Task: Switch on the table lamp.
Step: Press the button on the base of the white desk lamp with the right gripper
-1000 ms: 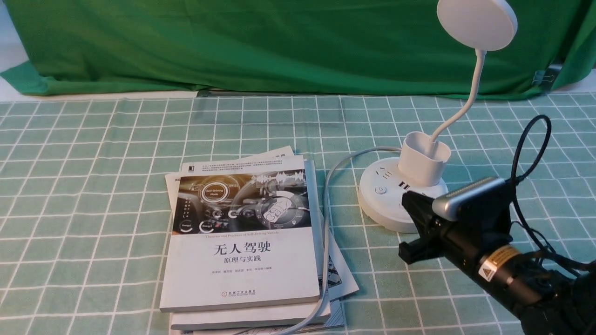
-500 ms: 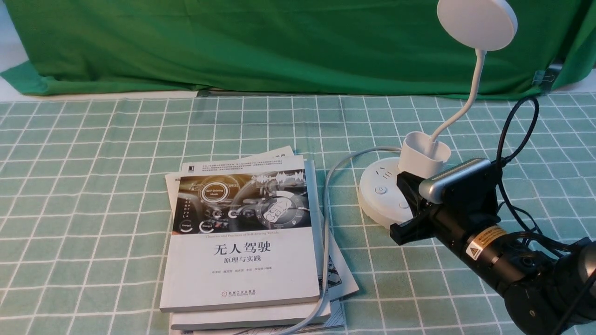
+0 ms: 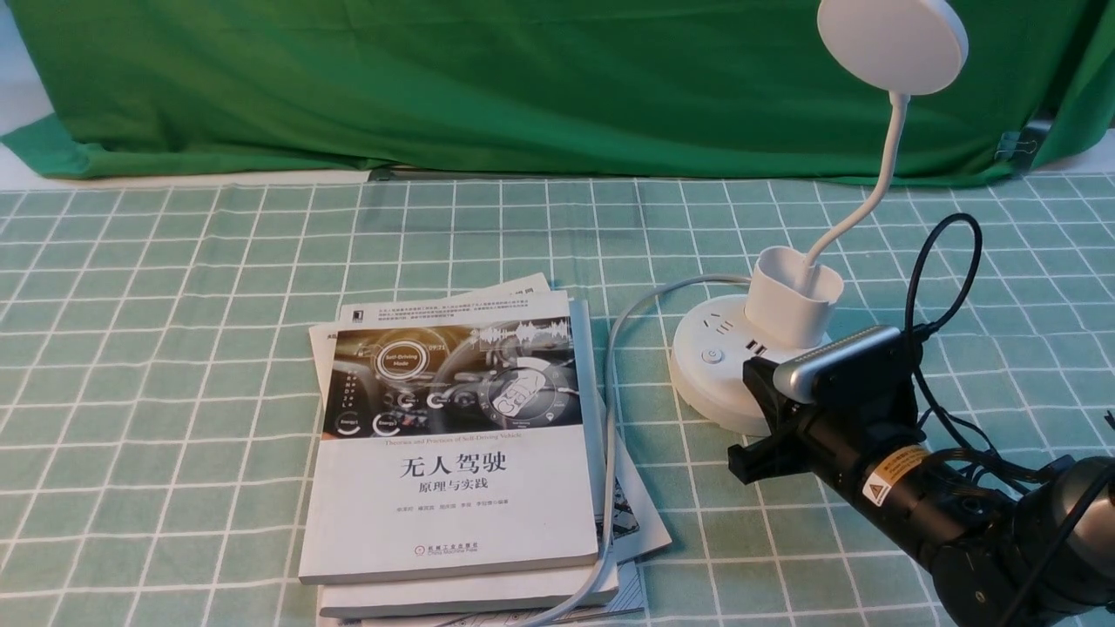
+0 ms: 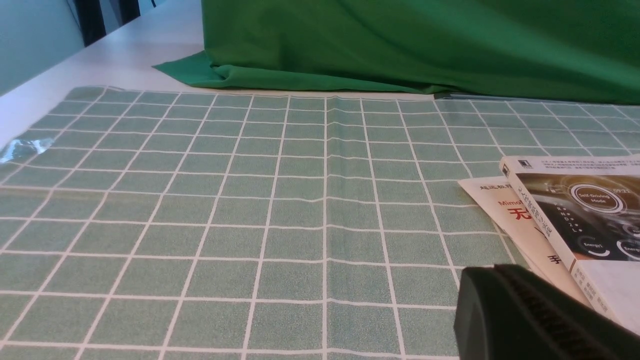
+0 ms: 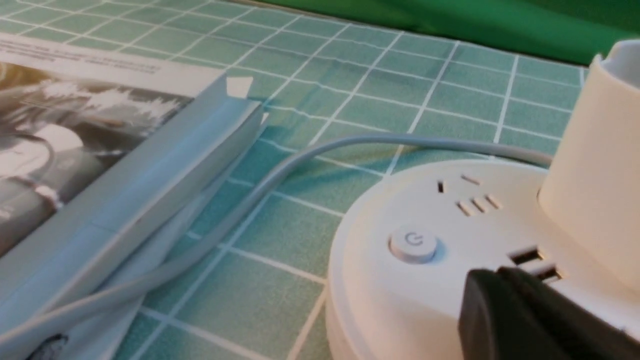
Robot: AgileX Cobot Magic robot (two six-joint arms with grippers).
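Right gripper closed at the lamp!

The right gripper (image 5: 500, 285), fingers together and empty, is at the table lamp's base (image 3: 719, 370); the table lamp (image 3: 893, 43) stands upright, right of the books (image 3: 457, 444). The left gripper (image 4: 510, 295) is closed too.

Right gripper (image 5: 494, 273) farther left

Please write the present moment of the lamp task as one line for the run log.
right jaws: shut, at lamp base | power button: uncovered | books: stacked left of lamp
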